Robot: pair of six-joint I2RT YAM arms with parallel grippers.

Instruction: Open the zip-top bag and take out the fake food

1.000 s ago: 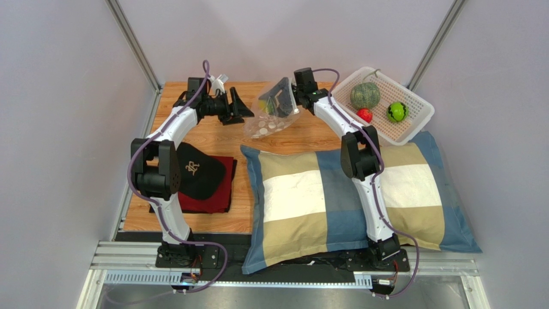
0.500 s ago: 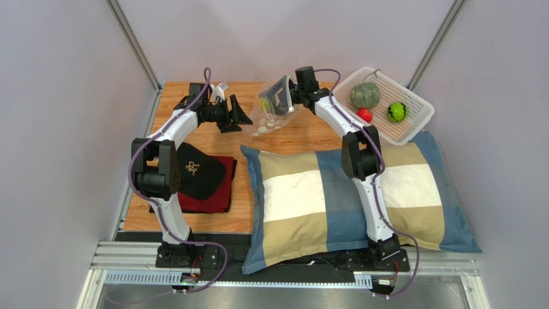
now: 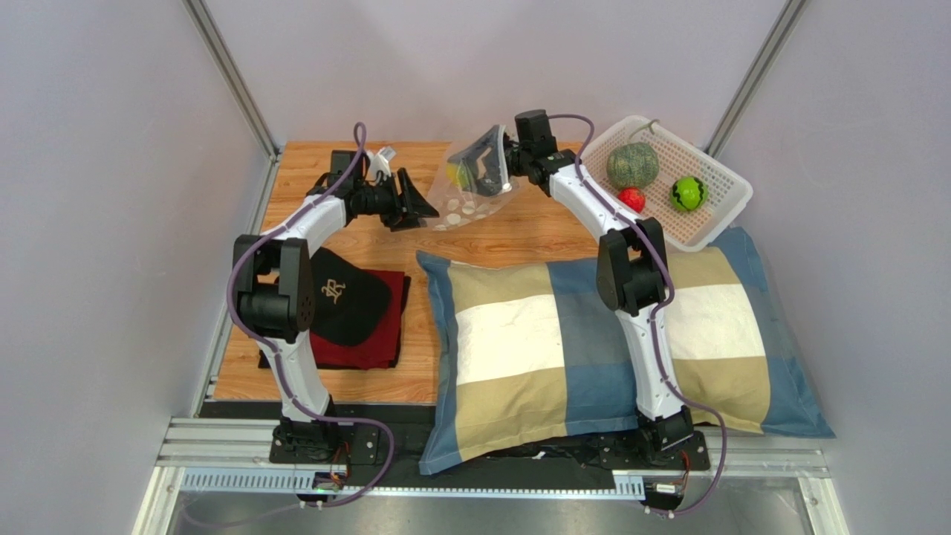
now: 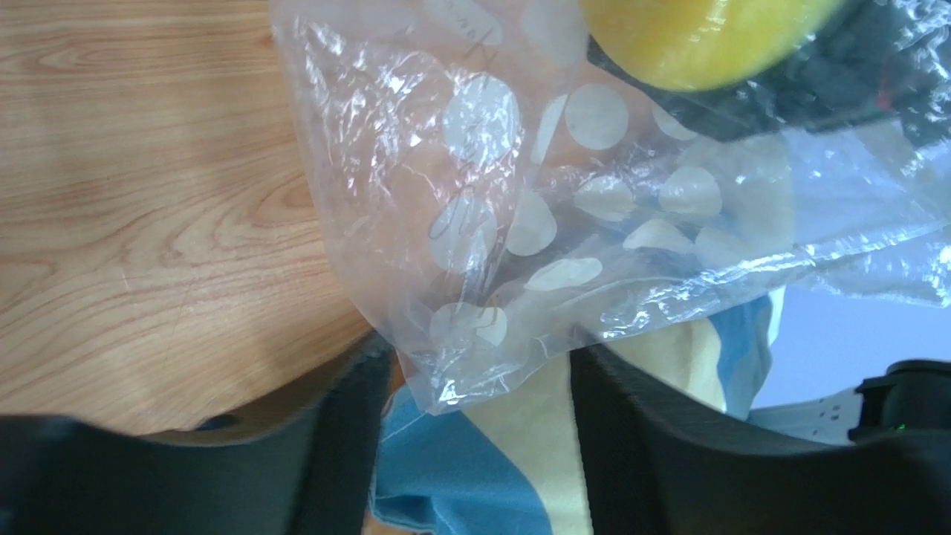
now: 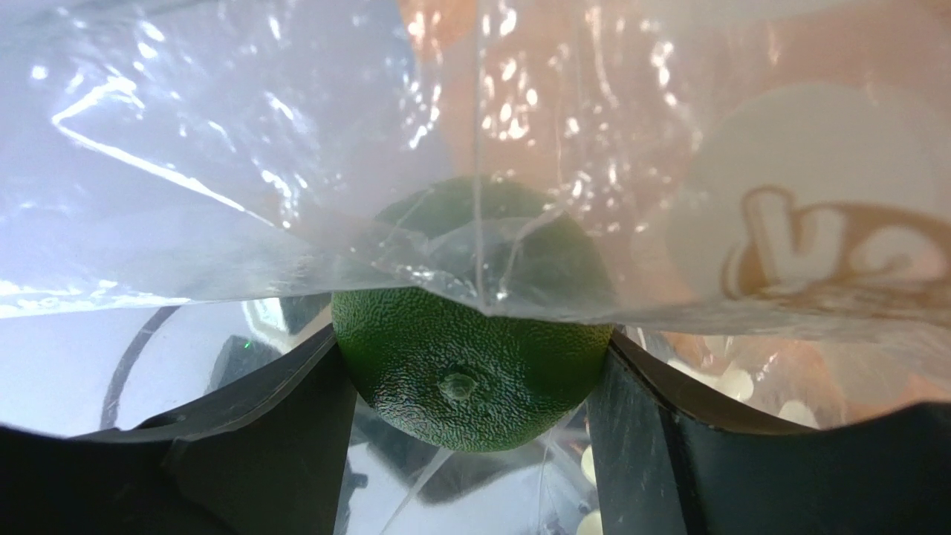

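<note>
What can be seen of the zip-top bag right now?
The zip-top bag is clear, crinkled plastic printed with white dots, held up over the far middle of the table. The right gripper grips a green fruit at its upper end, film draped over it. Its lower corner hangs between the fingers of the open left gripper, apparently unpinched.

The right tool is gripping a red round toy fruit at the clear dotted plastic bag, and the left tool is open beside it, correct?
Not red: the right wrist view shows the right tool gripping a dark green pebbly-skinned round toy fruit at the clear dotted plastic bag. The left tool is open beside it.
</note>
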